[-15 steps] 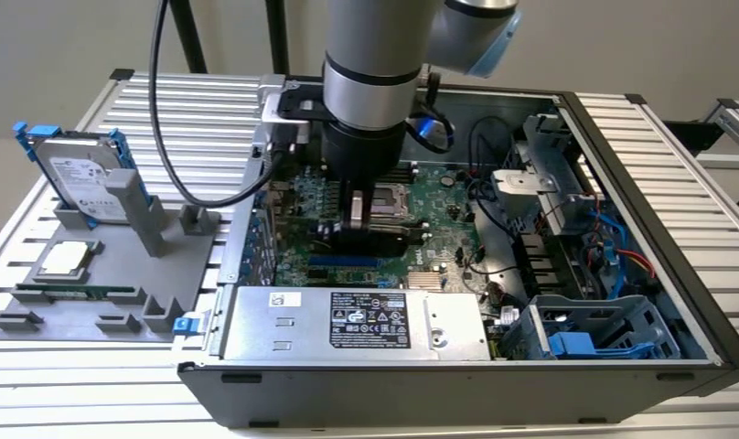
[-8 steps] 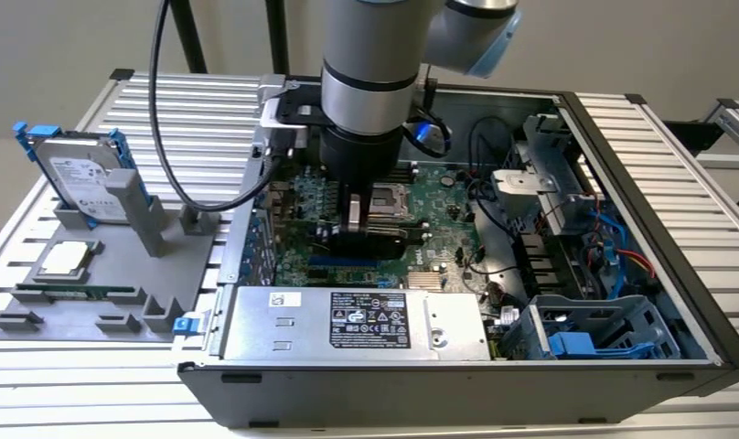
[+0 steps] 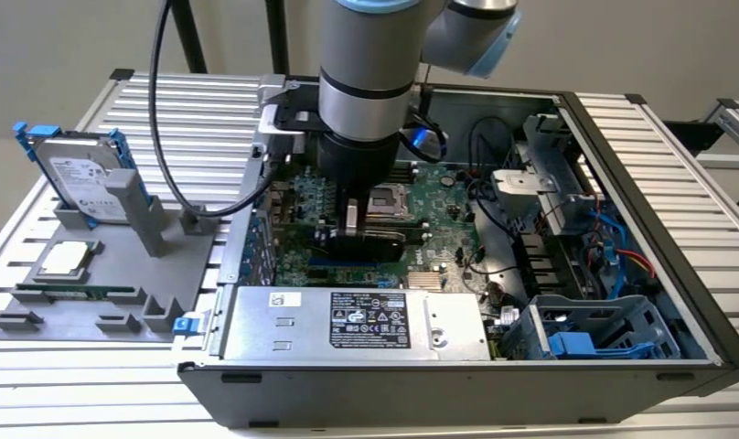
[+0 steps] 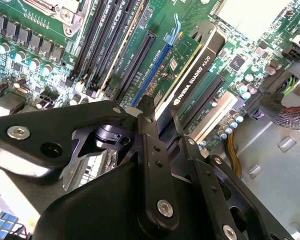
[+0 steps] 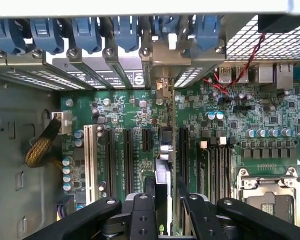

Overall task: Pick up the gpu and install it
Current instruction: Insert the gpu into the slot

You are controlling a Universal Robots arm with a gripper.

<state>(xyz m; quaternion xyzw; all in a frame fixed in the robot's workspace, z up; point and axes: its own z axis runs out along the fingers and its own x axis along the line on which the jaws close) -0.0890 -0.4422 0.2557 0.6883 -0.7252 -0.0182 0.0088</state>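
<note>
Gripper [image 4: 157, 120]: black linkage right up against the lens in both wrist views, jaws pinched narrow on the top edge of the gpu [image 4: 192, 65] — holding it edge-on.
Gpu position: standing upright over the motherboard [image 5: 130, 115], lined up along one of the long expansion slots [image 4: 140, 62]; in the first wrist view its silver bracket [image 5: 162, 65] sits up at the rear slot openings, just under the row of blue retainer clips [image 5: 85, 32].
Arm: in the exterior view the arm [image 3: 367, 82] reaches straight down into the open computer case [image 3: 638, 229], gripper low over the board.
Step in hand: looks like the install part — pickup is done, card is already inside the case and at the slot. Can't tell whether the edge connector is fully seated or just resting on it.
What it calls for: my guess, keeping the card square to the slot and pressing evenly, bracket staying in its rear opening.
Case contents: motherboard, power supply [image 3: 345, 325] along the near side, blue drive cage [image 3: 589, 334] at the exterior view's right, loose cables.
Parts tray [image 3: 89, 302]: on the surface at the exterior view's left, carrying a hard drive [image 3: 83, 178] standing upright with blue rails, a square chip [image 3: 65, 259], and a memory stick [image 3: 77, 293] lying flat.
</note>
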